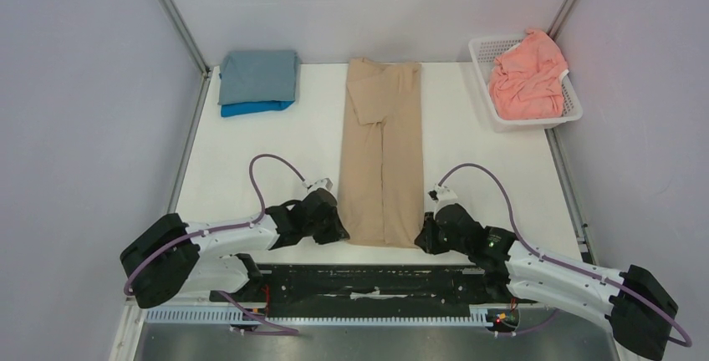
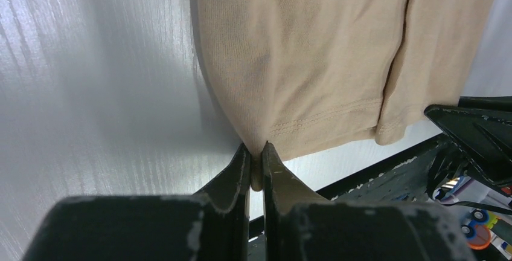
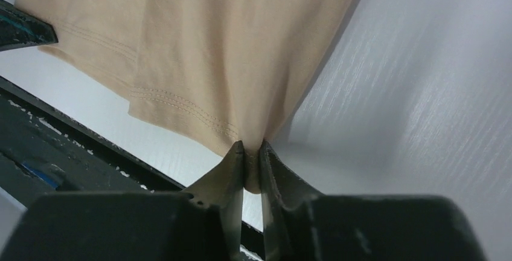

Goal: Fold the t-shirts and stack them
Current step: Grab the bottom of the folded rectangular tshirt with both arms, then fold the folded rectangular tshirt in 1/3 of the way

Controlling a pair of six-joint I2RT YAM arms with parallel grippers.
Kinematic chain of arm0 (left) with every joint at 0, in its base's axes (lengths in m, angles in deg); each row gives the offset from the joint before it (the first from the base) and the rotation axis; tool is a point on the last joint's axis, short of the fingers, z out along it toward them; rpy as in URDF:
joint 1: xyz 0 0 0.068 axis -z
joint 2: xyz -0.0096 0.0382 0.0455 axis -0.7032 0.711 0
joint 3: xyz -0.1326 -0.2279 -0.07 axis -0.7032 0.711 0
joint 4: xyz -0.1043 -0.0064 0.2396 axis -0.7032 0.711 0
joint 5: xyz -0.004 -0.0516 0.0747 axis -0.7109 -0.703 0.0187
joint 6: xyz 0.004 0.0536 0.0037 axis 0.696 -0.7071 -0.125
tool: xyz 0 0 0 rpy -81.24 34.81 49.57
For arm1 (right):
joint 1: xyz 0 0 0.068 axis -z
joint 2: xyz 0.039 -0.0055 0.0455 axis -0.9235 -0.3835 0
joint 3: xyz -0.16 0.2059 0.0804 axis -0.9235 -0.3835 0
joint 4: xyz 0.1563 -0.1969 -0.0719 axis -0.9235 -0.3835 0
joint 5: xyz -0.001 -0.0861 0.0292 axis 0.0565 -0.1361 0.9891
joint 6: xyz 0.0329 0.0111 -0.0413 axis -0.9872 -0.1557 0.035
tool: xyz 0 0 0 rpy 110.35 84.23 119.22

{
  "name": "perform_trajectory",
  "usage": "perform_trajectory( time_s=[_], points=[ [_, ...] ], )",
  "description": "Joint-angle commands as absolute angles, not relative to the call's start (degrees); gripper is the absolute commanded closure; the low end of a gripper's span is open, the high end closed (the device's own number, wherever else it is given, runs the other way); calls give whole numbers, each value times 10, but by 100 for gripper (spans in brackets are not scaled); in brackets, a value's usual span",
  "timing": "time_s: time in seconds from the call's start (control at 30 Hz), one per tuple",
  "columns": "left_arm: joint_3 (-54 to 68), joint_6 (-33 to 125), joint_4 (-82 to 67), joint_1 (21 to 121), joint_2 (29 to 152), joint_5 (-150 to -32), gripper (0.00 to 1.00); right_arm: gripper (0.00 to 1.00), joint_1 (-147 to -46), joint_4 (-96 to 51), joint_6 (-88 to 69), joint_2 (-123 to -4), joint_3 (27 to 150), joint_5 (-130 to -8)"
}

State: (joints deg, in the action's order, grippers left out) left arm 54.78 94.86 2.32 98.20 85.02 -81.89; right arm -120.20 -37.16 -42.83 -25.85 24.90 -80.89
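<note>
The tan t-shirt [image 1: 383,152] lies in a long narrow strip down the middle of the table, both sides folded in. My left gripper [image 1: 341,231] is shut on its near left hem corner [image 2: 258,155]. My right gripper [image 1: 422,240] is shut on its near right hem corner [image 3: 250,155]. The grey-blue t-shirt [image 1: 259,75] lies folded on top of the bright blue t-shirt [image 1: 251,109] at the far left. The salmon-pink t-shirt [image 1: 527,77] is crumpled in the white basket [image 1: 483,50] at the far right.
The table [image 1: 251,160] is white, with metal frame posts at its far corners and grey walls around. A black base rail [image 1: 376,282] runs along the near edge between the arms.
</note>
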Motion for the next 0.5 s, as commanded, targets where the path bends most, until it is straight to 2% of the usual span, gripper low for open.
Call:
perform_trajectory(
  time_s=[0.0,0.27,0.47],
  points=[
    [545,933,77,986,852,-809,97,89,-1204,-384,-440,-267,239,-809],
    [448,904,90,981,861,-763,98,98,-1204,-324,-430,-256,282,-905],
    [337,891,152,951,909,-688,98,99,-1204,-294,-412,-275,333,-1001]
  ],
)
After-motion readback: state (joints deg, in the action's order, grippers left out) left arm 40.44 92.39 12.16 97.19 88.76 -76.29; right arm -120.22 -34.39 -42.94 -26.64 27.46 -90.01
